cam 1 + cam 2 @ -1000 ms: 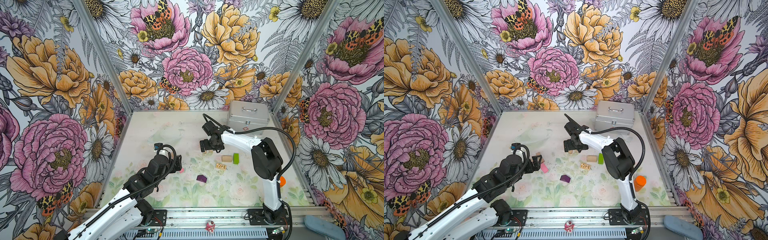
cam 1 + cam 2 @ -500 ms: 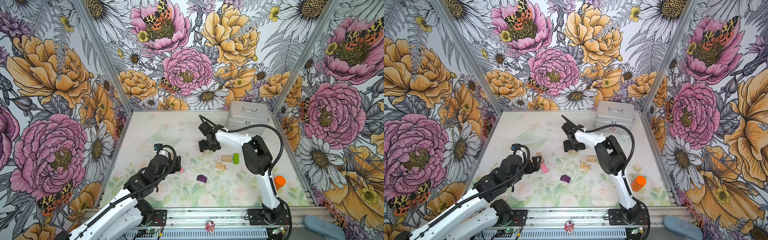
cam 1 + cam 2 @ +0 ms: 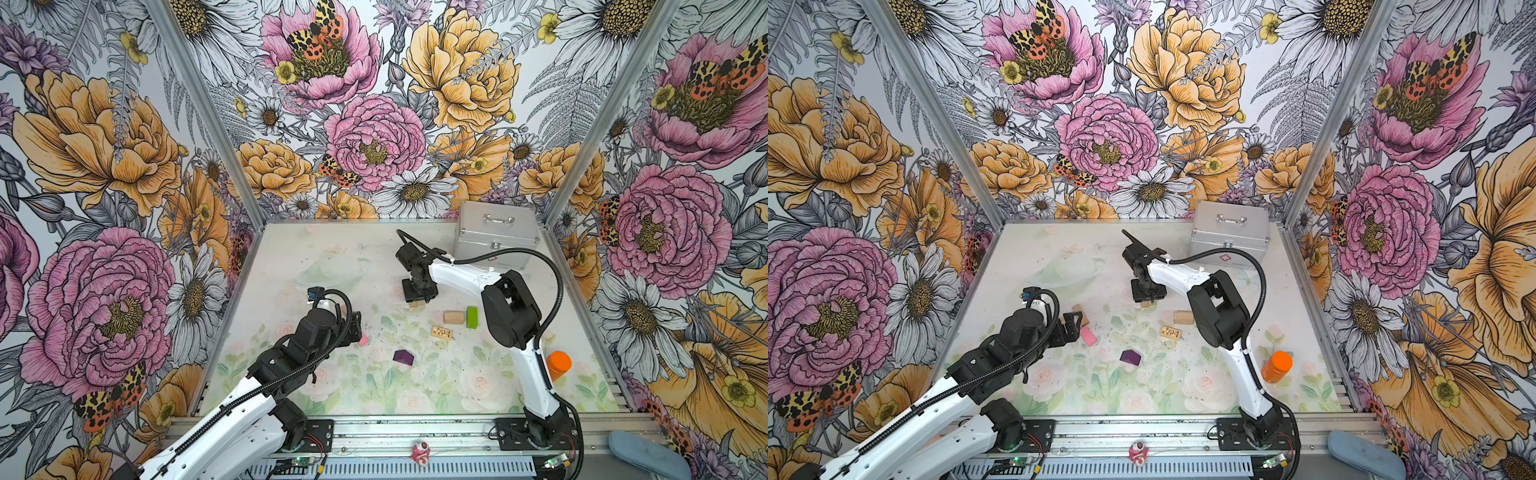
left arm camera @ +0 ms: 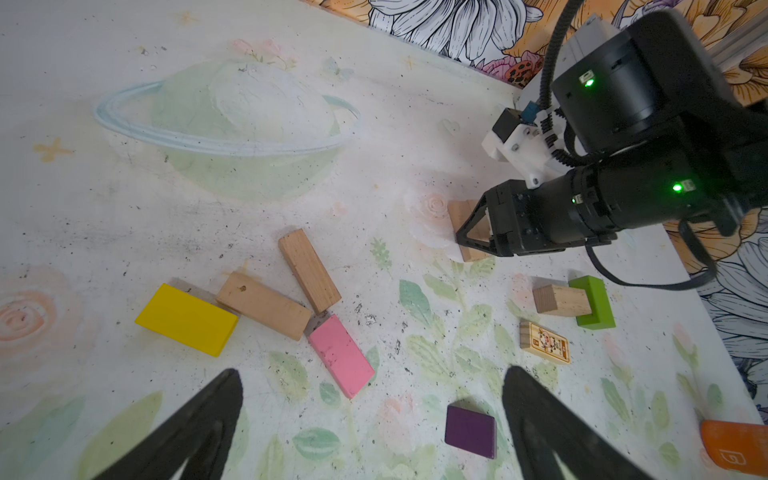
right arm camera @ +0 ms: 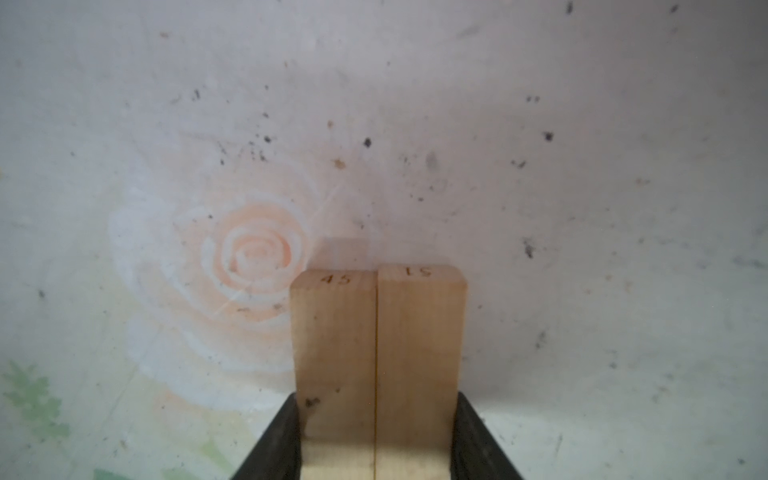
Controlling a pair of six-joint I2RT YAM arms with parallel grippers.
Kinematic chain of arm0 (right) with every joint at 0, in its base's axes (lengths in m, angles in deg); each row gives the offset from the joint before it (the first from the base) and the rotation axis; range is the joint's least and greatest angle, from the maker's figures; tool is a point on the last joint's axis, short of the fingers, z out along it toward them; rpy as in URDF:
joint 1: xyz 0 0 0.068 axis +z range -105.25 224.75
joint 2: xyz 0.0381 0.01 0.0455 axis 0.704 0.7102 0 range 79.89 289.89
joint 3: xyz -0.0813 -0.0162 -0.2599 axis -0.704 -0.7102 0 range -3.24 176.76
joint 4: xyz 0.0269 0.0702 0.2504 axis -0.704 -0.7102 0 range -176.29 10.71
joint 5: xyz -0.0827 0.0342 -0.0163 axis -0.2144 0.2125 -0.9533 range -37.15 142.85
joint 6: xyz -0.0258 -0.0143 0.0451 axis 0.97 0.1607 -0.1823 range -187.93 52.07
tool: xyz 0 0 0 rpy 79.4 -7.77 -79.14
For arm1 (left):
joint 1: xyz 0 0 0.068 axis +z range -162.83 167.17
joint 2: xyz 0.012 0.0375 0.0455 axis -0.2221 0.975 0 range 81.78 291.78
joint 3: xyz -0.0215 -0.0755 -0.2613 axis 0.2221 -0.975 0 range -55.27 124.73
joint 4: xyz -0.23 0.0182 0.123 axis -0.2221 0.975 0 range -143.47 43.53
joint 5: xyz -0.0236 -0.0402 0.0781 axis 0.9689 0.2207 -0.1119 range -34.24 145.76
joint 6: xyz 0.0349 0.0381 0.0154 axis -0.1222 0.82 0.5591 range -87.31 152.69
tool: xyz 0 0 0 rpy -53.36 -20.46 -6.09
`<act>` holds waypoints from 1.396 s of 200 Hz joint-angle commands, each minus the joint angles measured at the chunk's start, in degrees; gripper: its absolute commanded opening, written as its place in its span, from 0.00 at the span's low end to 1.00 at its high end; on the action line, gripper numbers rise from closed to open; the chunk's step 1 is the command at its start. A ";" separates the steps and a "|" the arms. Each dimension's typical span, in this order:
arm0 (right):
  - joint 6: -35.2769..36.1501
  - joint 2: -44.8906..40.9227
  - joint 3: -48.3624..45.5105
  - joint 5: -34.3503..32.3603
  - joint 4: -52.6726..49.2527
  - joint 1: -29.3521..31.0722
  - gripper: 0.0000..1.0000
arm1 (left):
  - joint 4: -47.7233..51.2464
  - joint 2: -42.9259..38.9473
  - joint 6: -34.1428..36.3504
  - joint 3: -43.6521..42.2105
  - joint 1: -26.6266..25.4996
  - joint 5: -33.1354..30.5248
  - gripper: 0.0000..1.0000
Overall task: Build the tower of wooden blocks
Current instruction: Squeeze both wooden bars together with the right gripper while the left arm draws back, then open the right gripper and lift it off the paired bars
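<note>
Wood blocks (image 4: 309, 270) lay loose on the printed table (image 3: 332, 249), in three groups.

1. Group near the left gripper (image 4: 372, 374): a yellow block (image 4: 186, 319), a tan plank with a drilled hole (image 4: 263, 305), a second tan plank and a pink block (image 4: 340, 355). All four lay flat, each touching the next. The left gripper hovered just above this group with its jaws spread wide and nothing between them.

2. Group under the right gripper (image 5: 377, 399): a tan plank pair (image 5: 378, 353), lying side by side with long faces touching. One end was marked 45; the other plank carried an inverted number. The right gripper pointed down at the table, and its fingers (image 5: 278, 440) pressed the two outer faces of the pair, gripping both planks together. In the left wrist view the pair (image 4: 459, 212) appeared to rest on the table surface.

3. Group between the right gripper and the right arm's elbow: a short tan block (image 4: 561, 300) with one end against a lime-green block (image 4: 594, 302), and a printed block (image 4: 544, 343) just beside them.

A dark purple block (image 4: 470, 431) lay alone, near the middle of the table in both top views.

An orange bottle (image 3: 1277, 365) stood beside the right arm. A silver case (image 3: 494, 237) sat in the far right corner, well apart from the blocks.
</note>
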 commanded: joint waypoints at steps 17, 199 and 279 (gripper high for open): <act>-0.23 1.44 1.63 -0.64 -0.64 0.33 0.43 | -1.22 -0.99 1.09 -0.74 0.51 1.22 0.99; -11.46 2.73 2.15 -0.37 -1.30 1.61 0.48 | -1.50 -2.57 0.68 -0.99 0.40 2.89 0.99; -10.10 -5.28 2.77 -0.91 -3.13 1.59 0.80 | -1.09 -4.40 0.43 -1.19 -0.21 3.61 0.99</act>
